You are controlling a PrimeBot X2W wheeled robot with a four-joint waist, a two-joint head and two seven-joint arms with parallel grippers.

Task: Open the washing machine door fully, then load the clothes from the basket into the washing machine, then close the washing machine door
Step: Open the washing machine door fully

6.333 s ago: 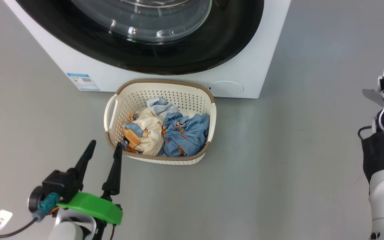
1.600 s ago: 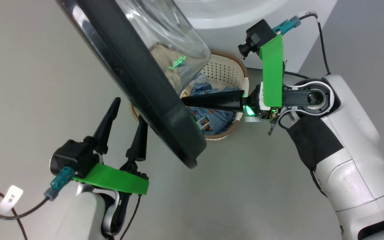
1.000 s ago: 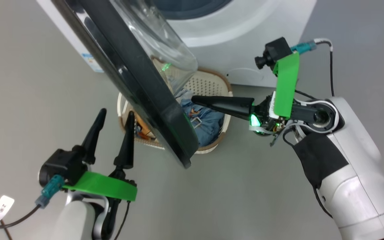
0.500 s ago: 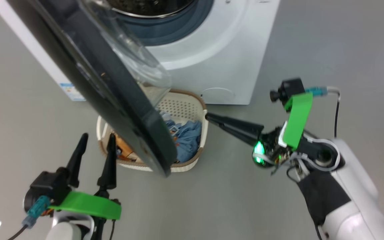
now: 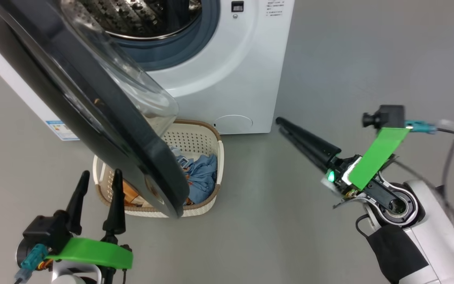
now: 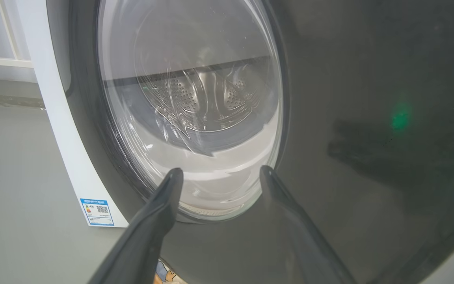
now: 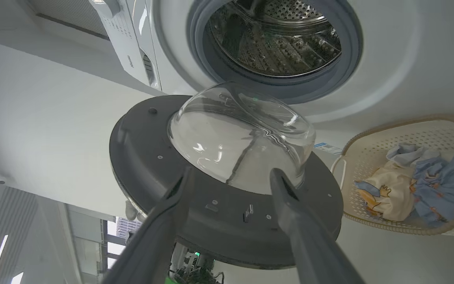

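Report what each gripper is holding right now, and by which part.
Nothing is held. The left gripper is open and empty before the washing machine door; the right gripper is open and empty too.

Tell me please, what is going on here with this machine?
The robot is working on laundry. The large round black-rimmed glass door of the big white front-loading washing machine stands swung out, partly above the small cream perforated plastic basket. The small blue and cream garments lie in the basket. The left hand, near the door, and the right hand, beside the basket, are open and hold nothing.
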